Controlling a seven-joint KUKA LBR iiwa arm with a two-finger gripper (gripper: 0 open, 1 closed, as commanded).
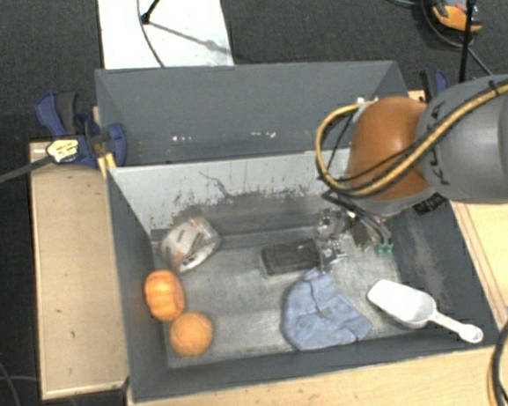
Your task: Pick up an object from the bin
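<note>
Dark grey flat rectangular block [284, 258] lies mid-floor in the grey metal bin [139, 239], towards the back wall. Gripper [331, 246] is down at its right end, possibly touching it; can't tell if it's open or clamped. Crumpled blue cloth [322, 315] just in front. White plastic scoop [410, 305] front right. Orange pumpkin-shaped toy [164, 295], orange ball [191, 333] and crumpled silvery-white wrapper [188, 241] well off left.

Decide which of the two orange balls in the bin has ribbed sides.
The upper orange ball, grooved like a small pumpkin; the lower orange ball looks smooth.
</note>
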